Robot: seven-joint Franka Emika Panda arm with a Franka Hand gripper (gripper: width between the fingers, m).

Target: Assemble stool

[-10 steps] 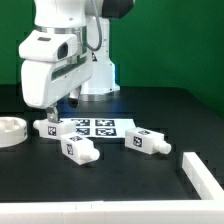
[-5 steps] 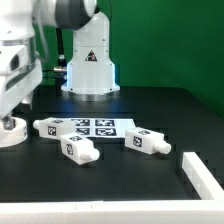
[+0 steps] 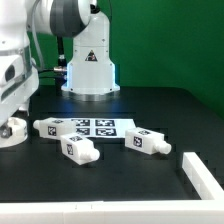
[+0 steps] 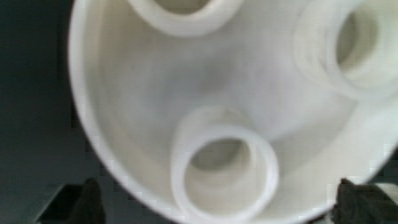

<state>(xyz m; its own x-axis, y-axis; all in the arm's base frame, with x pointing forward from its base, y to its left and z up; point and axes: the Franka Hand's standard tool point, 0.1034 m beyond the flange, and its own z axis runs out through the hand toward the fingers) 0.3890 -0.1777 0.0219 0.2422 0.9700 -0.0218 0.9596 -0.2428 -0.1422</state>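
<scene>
The stool's round white seat [image 3: 14, 131] lies at the exterior view's far left edge, partly cut off. In the wrist view the seat [image 4: 178, 90] fills the picture, with its oval sockets [image 4: 228, 168] facing up. My gripper [image 3: 6, 118] hangs right over it, open, and its dark fingertips [image 4: 71, 202] stand wide apart on either side of the seat's near rim, holding nothing. Three short white legs with square tags lie on the table: one [image 3: 50, 127] by the marker board, one [image 3: 78, 149] in front of it, and one [image 3: 145, 141] to the exterior view's right.
The marker board [image 3: 92, 126] lies flat in the middle of the black table. A long white bar [image 3: 204, 176] lies at the front on the exterior view's right. The robot base [image 3: 90, 70] stands at the back.
The arm has swung from above the leg by the marker board to the exterior view's left, over the seat. In the last half second it sank slightly.
</scene>
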